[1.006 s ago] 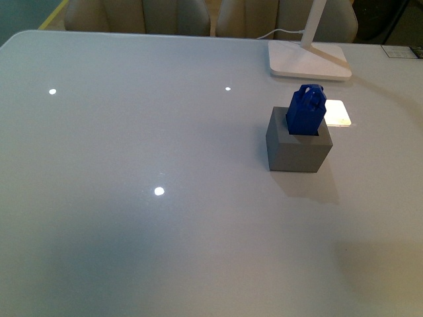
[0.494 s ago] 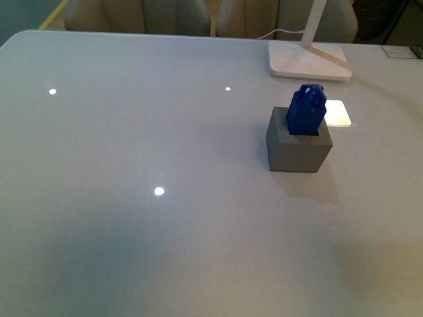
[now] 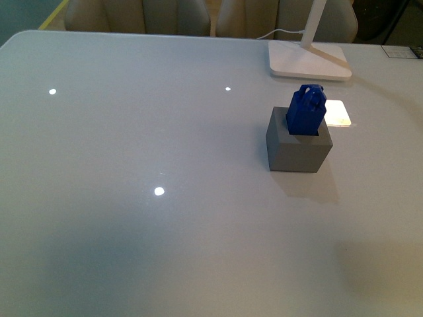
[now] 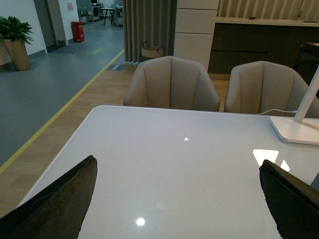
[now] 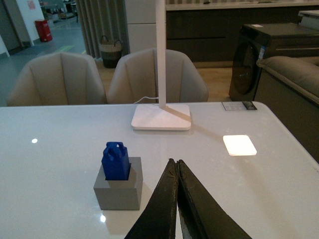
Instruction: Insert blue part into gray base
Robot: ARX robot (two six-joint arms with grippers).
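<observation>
The blue part [image 3: 306, 109] stands upright in the square hole of the gray base [image 3: 297, 148], its loop handle on top, on the white table right of centre. Both show in the right wrist view: the blue part [image 5: 116, 160] sits in the gray base [image 5: 118, 189], beside my right gripper [image 5: 175, 162], which is shut and empty, apart from the cube. My left gripper [image 4: 177, 167] is open and empty over bare table; its fingers [image 4: 57, 201] are spread wide. Neither arm shows in the front view.
A white lamp foot [image 3: 308, 61] with its stem and cable stands behind the cube on the white table [image 3: 132, 145]. Beige chairs [image 4: 171, 83] line the far edge. Bright light patches lie on the tabletop.
</observation>
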